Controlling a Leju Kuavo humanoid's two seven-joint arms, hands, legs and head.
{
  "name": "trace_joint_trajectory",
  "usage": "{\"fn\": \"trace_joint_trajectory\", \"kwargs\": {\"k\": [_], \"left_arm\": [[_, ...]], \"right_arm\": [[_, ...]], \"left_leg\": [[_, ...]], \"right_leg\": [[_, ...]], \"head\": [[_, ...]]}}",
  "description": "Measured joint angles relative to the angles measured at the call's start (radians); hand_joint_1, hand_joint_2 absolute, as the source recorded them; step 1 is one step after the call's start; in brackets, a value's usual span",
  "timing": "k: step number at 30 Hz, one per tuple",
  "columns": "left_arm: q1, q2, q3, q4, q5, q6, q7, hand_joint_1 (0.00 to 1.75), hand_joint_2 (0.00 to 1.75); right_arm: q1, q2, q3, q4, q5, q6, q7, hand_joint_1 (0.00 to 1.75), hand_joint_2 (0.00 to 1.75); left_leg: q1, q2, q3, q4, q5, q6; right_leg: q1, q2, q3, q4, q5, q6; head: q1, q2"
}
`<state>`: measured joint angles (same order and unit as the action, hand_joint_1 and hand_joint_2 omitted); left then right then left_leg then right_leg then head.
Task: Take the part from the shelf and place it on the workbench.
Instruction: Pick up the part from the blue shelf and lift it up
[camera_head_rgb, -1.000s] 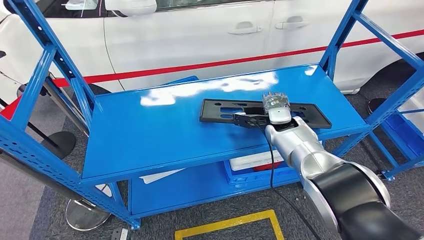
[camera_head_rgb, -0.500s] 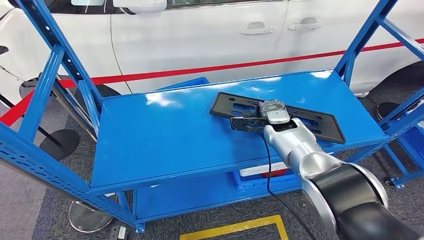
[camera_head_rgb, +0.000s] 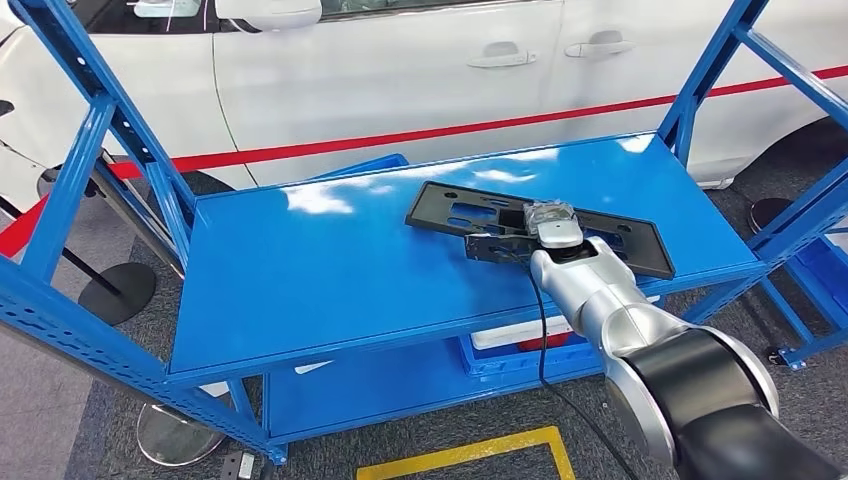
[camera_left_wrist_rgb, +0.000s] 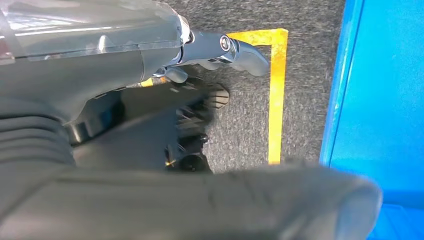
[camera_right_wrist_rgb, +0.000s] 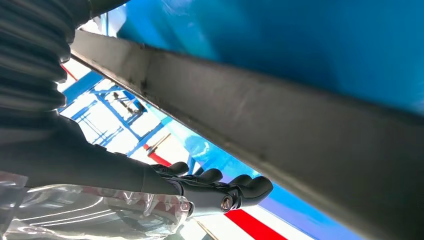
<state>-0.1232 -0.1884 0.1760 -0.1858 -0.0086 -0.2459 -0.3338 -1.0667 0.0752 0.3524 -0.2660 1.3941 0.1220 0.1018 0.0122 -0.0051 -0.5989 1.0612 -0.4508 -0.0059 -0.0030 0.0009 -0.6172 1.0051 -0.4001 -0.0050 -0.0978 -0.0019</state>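
Part (camera_head_rgb: 600, 240): long flat black plate with cut-outs, lying askew on the blue shelf (camera_head_rgb: 330, 270), toward its right end. Your right hand (camera_head_rgb: 545, 222) sits over its middle near edge; in the right wrist view the fingers (camera_right_wrist_rgb: 235, 187) reach under the plate's edge but stay open, so it is not gripped. Expect it stiff, light, likely plastic, prone to swing at the ends. Hold near centre. Left hand (camera_left_wrist_rgb: 200, 75) hangs, holding nothing, fingers loosely apart.

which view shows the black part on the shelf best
The head view: the long black part lies whole on the blue shelf, with the right hand on its middle. The right wrist view gives a blurred close-up of one edge. The left wrist view faces the floor.
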Motion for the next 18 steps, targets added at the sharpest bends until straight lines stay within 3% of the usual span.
{"fn": "trace_joint_trajectory", "kwargs": {"k": [1, 4, 7, 15, 18], "left_arm": [[0.0, 0.0, 0.0, 0.0, 0.0, -0.001, -0.003, 0.0, 0.0], [0.0, 0.0, 0.0, 0.0, 0.0, -0.002, -0.005, 0.0, 0.0], [0.0, 0.0, 0.0, 0.0, 0.0, -0.004, -0.009, 0.0, 0.0], [0.001, 0.0, 0.0, 0.0, -0.001, -0.008, -0.036, 0.0, 0.0], [0.001, 0.0, 0.0, 0.0, -0.001, -0.01, -0.048, 0.0, 0.0]], "right_arm": [[0.0, 0.0, -0.001, 0.0, 0.001, 0.0, 0.001, 0.0, 1.75], [0.0, -0.001, -0.003, 0.0, 0.002, 0.0, 0.001, 0.0, 1.75], [0.0, -0.001, -0.004, 0.0, 0.002, 0.0, 0.005, 0.0, 1.75], [0.009, -0.009, -0.021, 0.003, 0.001, 0.0, 0.05, 0.0, 1.75], [0.013, -0.015, -0.028, 0.003, 0.0, -0.001, 0.057, 0.09, 1.75]], "left_leg": [[0.0, 0.0, 0.017, -0.033, 0.005, 0.004], [-0.004, -0.001, 0.017, -0.044, 0.01, 0.012], [-0.009, -0.002, 0.014, -0.043, 0.014, 0.019], [-0.013, -0.001, 0.01, -0.042, 0.015, 0.024], [-0.012, -0.001, 0.011, -0.042, 0.015, 0.025]], "right_leg": [[0.002, 0.0, -0.003, 0.004, -0.002, 0.001], [0.005, 0.002, -0.009, 0.005, 0.001, -0.004], [0.001, 0.002, -0.009, 0.0, 0.009, 0.007], [-0.002, 0.003, -0.011, -0.004, 0.014, 0.017], [-0.002, 0.003, -0.011, -0.004, 0.014, 0.019]], "head": [[0.0, 0.0], [0.0, 0.0], [0.0, 0.0], [0.001, 0.0], [0.0, 0.0]]}}
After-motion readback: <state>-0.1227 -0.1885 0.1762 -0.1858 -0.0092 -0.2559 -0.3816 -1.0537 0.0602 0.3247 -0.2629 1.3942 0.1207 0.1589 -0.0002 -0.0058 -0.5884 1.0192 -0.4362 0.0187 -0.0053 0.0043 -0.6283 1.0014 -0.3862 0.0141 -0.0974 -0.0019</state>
